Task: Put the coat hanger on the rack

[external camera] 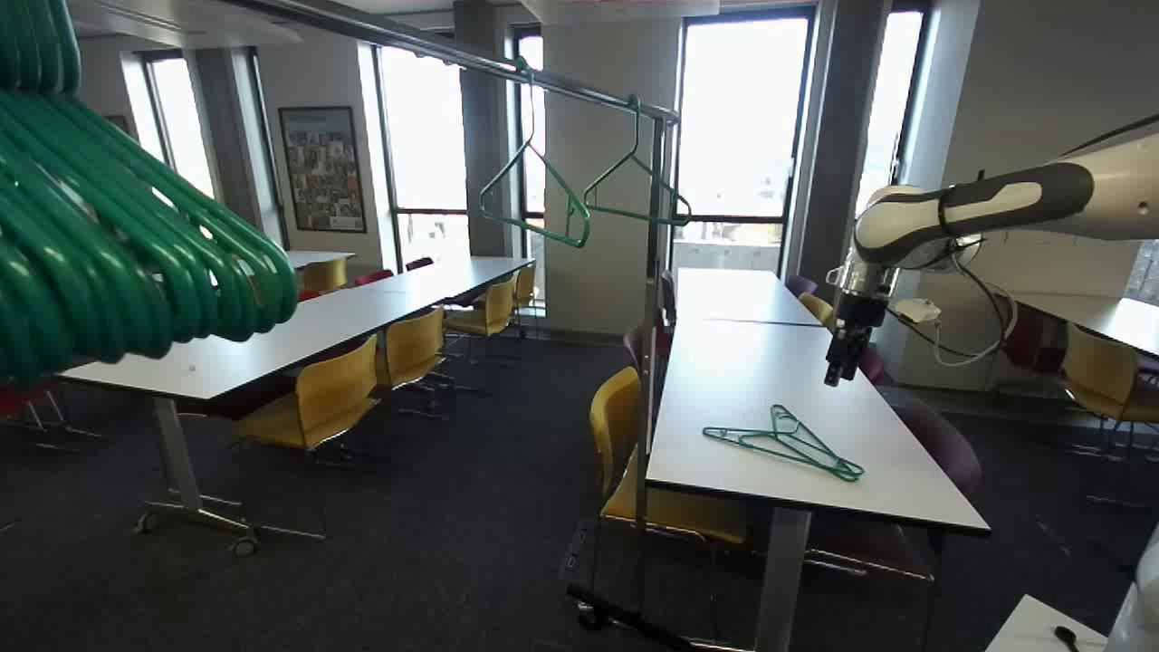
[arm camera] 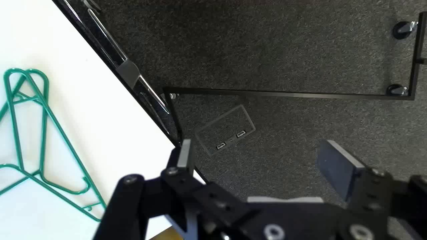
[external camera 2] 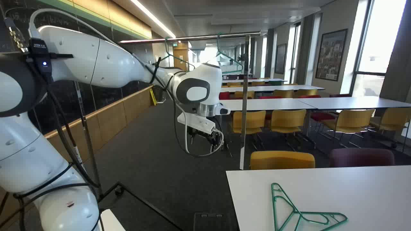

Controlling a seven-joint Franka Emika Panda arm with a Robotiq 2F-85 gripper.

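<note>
Two green coat hangers (external camera: 786, 453) lie overlapping on the white table; they also show in an exterior view (external camera 2: 297, 211) and at the left of the wrist view (arm camera: 50, 113). The rack (external camera: 589, 91) is a metal rail on posts; its top bar shows in both exterior views (external camera 2: 199, 37) and its black base in the wrist view (arm camera: 233, 92). Two green hangers hang from its bar near the end post. My gripper (arm camera: 262, 160) is open and empty, pointing down. In the wrist view it is over the floor beside the table edge, to the right of the lying hangers.
Blurred bright-green hangers (external camera: 136, 254) fill the near left of an exterior view. The white table (external camera: 724, 362) has yellow chairs (external camera: 616, 407) and purple chairs (external camera: 942, 444) beside it. The rack's upright post (external camera 2: 245, 102) stands near the table's edge. Cables loop around the wrist.
</note>
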